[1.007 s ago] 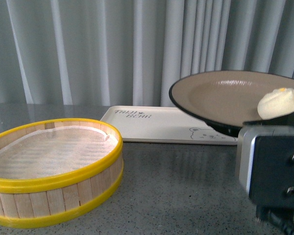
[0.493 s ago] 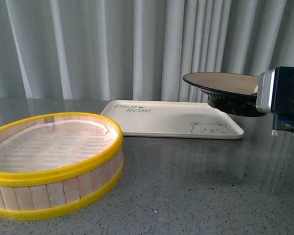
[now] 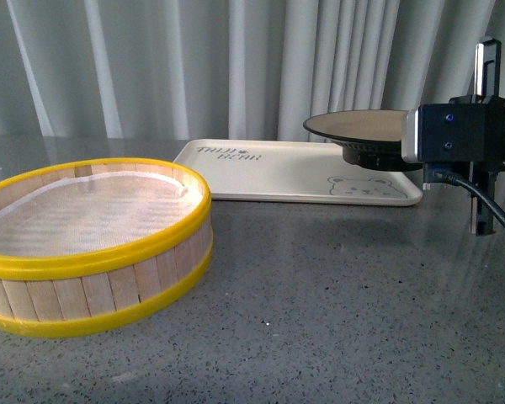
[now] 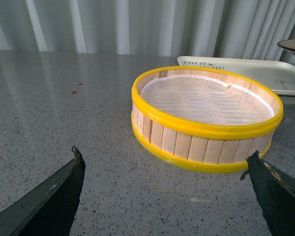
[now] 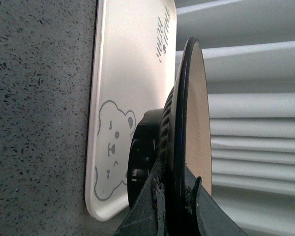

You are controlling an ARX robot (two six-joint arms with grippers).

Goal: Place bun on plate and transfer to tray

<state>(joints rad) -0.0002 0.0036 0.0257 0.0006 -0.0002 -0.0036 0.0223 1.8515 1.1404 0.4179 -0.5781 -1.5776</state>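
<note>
The plate (image 3: pixel 353 128), beige inside with a black rim, hangs level just above the right end of the tray (image 3: pixel 269 172). My right gripper (image 3: pixel 414 139) is shut on the plate's near rim. In the right wrist view the plate (image 5: pixel 196 108) shows edge-on, pinched between the jaws of my right gripper (image 5: pixel 174 183), with the tray (image 5: pixel 123 73) and its bear face close beneath. The bun does not show in any view. My left gripper (image 4: pixel 165 162) is open and empty, low over the table in front of the steamer basket.
A yellow-rimmed wooden steamer basket (image 3: pixel 93 244) with a white liner stands at the front left, also in the left wrist view (image 4: pixel 206 113). The tray (image 4: pixel 246 71) lies behind it. Grey speckled table (image 3: pixel 320 295); grey curtain behind.
My right gripper has carried the plate away from the camera and lower, levelling it over the tray's right end. The bun, seen on the plate one second ago, no longer shows.
</note>
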